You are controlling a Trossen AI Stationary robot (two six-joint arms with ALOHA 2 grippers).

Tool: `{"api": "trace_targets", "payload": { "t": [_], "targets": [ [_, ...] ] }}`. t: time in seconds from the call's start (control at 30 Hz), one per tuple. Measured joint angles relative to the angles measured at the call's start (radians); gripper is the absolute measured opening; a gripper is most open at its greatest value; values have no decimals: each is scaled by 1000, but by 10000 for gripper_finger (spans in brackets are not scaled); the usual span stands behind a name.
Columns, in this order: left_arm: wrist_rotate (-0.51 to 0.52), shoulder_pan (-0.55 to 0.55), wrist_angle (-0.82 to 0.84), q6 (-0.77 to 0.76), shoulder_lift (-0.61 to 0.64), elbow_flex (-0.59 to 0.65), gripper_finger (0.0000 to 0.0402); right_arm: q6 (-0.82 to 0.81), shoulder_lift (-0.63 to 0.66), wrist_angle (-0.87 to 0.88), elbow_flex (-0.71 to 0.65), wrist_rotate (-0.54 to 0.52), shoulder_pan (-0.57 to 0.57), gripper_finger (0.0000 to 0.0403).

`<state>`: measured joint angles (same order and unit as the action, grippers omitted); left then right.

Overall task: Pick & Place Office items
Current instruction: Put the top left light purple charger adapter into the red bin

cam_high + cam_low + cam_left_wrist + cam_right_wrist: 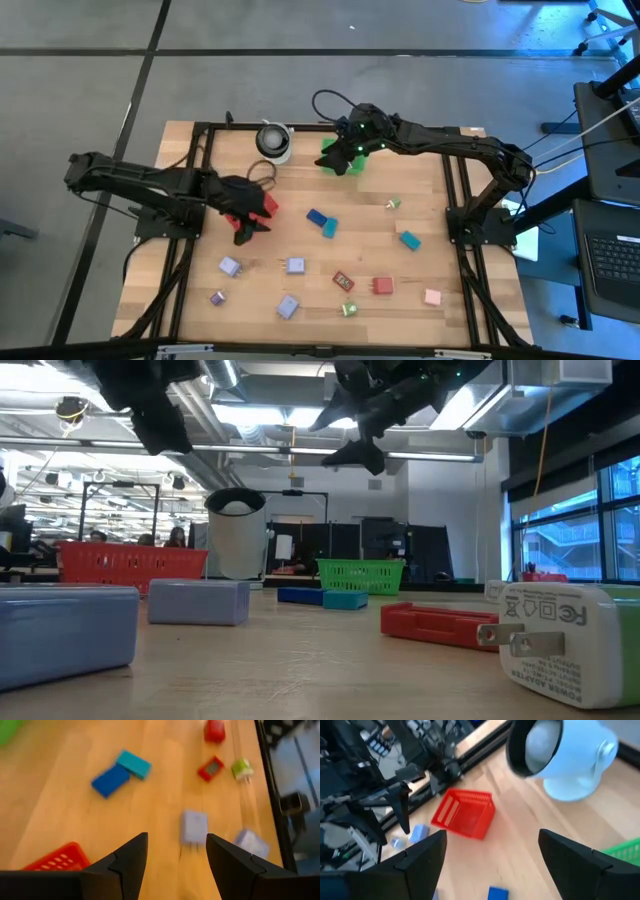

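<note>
Items (296, 265): scattered over the near table, none visibly in either basket (task barely begun, I judge).
Left gripper (247, 227): beside red basket (262, 203), fingers apart, holding nothing.
Right gripper (340, 160): over green basket (330, 150), wide open, empty.

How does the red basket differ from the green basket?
The red basket lies at the table's left, under the left gripper; the green basket lies at the far edge, under the right gripper. In the low view the red basket looks wider than the green basket. Both have mesh walls.
</note>
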<state>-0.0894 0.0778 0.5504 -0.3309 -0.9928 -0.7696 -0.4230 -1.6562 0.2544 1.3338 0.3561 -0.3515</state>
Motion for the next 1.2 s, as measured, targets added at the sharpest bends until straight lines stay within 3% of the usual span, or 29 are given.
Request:
{"api": "trace_targets", "payload": {
  "t": [0.2,0.4,0.5,0.73,0.9,1.2],
  "targets": [
    [-1,55,198,-1,-141,-120,198,37,0,37,0,4,0,318],
    [12,119,355,-14,-238,-153,199,54,0,41,0,3,0,318],
    [67,136,359,56,-274,-153,196,65,0,41,0,3,0,318],
    [70,188,342,161,-309,-153,174,65,0,41,0,3,0,318],
    [83,220,336,140,-309,-153,165,67,0,41,0,-8,0,318],
    [97,225,351,154,-309,-152,214,68,0,40,0,-89,1,318]
  ]
}}
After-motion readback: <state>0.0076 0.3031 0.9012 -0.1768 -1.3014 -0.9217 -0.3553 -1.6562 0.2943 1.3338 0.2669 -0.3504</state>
